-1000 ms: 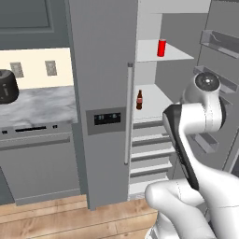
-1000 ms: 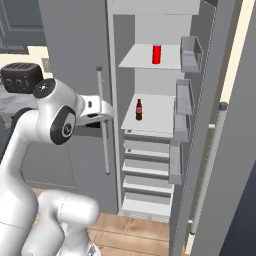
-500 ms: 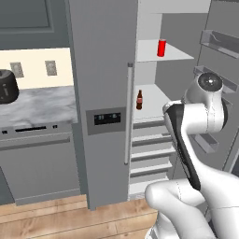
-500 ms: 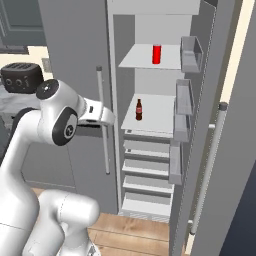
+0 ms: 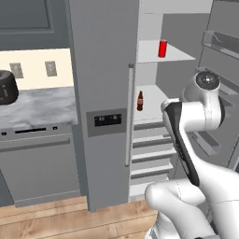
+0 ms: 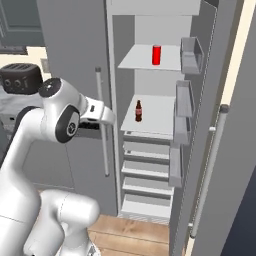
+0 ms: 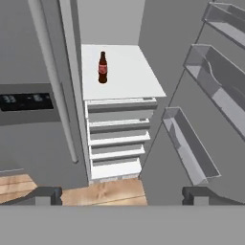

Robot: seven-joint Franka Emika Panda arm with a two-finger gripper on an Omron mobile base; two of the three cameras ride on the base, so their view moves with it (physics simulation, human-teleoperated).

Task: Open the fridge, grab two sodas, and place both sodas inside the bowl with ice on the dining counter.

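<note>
The fridge (image 5: 102, 70) stands with its left door shut and its right door (image 6: 210, 125) swung wide open. A red soda can (image 5: 162, 48) (image 6: 157, 55) stands on the upper shelf. A brown soda bottle (image 5: 140, 101) (image 6: 138, 111) (image 7: 102, 67) stands on the shelf below, near its left edge. My gripper (image 7: 124, 197) is open and empty, out in front of the open compartment and well short of the bottle. It looks down at the shelf. The bowl with ice and the dining counter are out of view.
The shut door's long bar handle (image 7: 52, 81) and dark display panel (image 5: 107, 120) are left of the opening. Door bins (image 7: 191, 143) jut out on the right. White drawers (image 7: 117, 139) fill the lower fridge. A marble worktop (image 5: 37, 107) with a black appliance (image 5: 5, 93) lies left.
The arm has edged slightly toward the fridge opening. The gripper has stayed open, and the can and bottle have not moved.
</note>
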